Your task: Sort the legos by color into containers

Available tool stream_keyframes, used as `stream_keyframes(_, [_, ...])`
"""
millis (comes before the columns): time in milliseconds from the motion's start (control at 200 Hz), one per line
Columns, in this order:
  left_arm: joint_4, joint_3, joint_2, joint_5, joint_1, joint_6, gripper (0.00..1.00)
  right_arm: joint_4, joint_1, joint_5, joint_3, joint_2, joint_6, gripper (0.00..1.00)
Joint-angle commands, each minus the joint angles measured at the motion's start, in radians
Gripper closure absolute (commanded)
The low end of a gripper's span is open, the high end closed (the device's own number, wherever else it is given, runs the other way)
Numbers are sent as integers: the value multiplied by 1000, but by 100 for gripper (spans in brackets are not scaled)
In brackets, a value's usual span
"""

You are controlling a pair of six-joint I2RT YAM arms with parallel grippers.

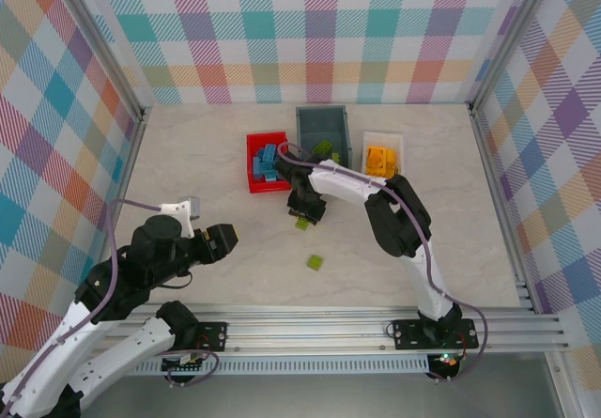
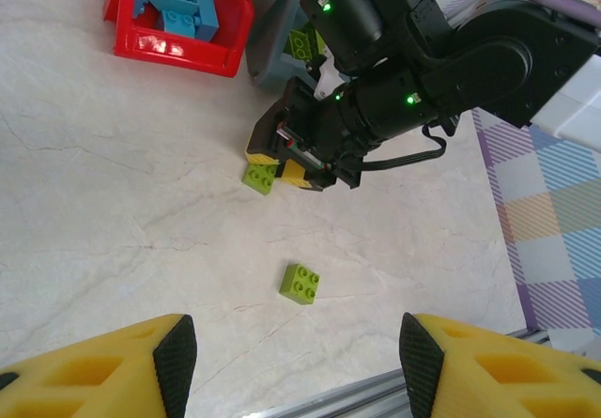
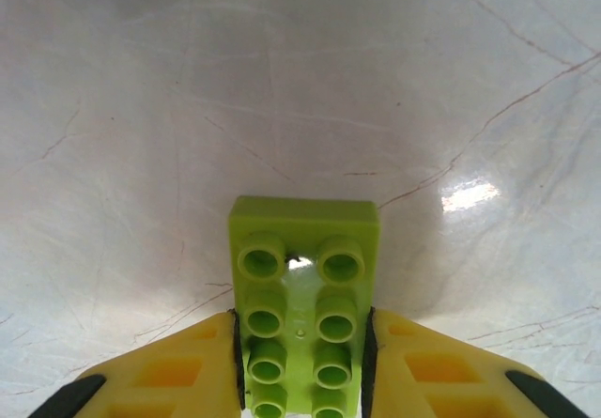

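My right gripper is down at the tabletop, its pads pressed against both long sides of a lime green eight-stud lego. From above this right gripper sits just in front of the red container and the grey container. A smaller four-stud lime green lego lies loose on the table nearer the arms. My left gripper hovers open and holds nothing, short of that small lego. Blue legos fill the red container. Orange-yellow legos lie in the white tray.
A green lego rests inside the grey container. The three containers stand in a row at the back centre. The right arm's black wrist blocks the space in front of the grey container. A metal rail runs along the near edge.
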Motion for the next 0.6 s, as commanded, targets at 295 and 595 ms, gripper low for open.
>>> stream_keyframes(295, [107,21,78,41,-11,0,39,-2,12,197,-155,-289,-99,68])
stream_keyframes(595, [292,73,319,2,-90,-2,39,23,-166,112,0,-246,-391,67])
